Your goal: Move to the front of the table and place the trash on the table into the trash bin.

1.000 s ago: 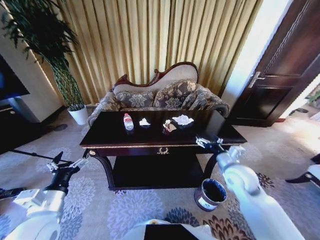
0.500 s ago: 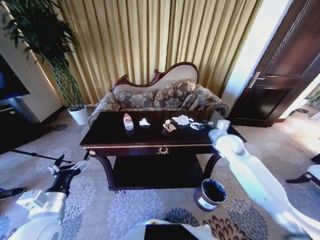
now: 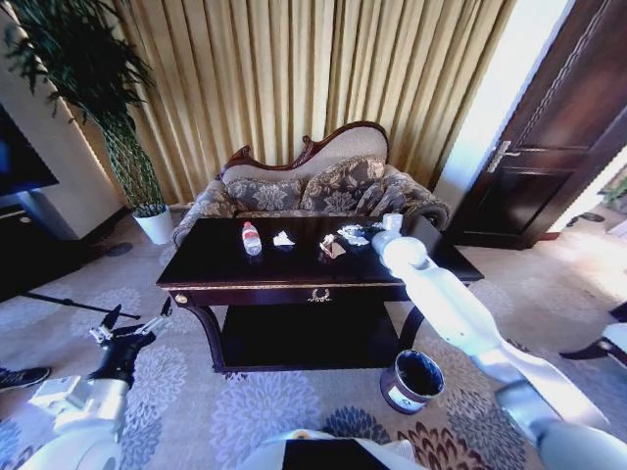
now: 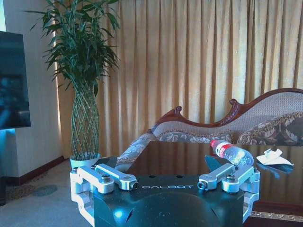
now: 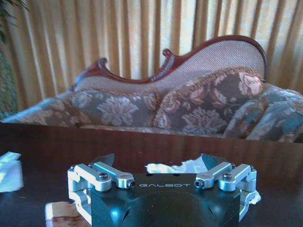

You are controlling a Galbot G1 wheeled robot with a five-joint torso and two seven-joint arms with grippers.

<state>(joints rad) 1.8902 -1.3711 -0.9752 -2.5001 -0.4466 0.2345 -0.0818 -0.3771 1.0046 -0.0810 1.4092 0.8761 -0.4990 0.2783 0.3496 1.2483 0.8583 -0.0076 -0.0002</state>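
Trash bin [image 3: 412, 380] stands on the carpet just beside the surface's [image 3: 216, 262] right front leg. Left pincer [image 3: 129, 326] is held above table-top height, jaws apart, well short of the surface. Right pincer [image 5: 158, 165], jaws apart, hovers over a white crumpled scrap [image 5: 177, 166]; bottle [image 3: 252, 238] and other scraps lie farther left. Risk: glossy top, light paper could skid away from closing fingers. Sofa [image 3: 323, 186] and curtains behind.

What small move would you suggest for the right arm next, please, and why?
Probably lower the right end effector a little onto the crumpled white paper and close. It hangs open over the table with that scrap between its fingers, not yet gripped. The left end effector waits open, above table-top height, off the table's left front.
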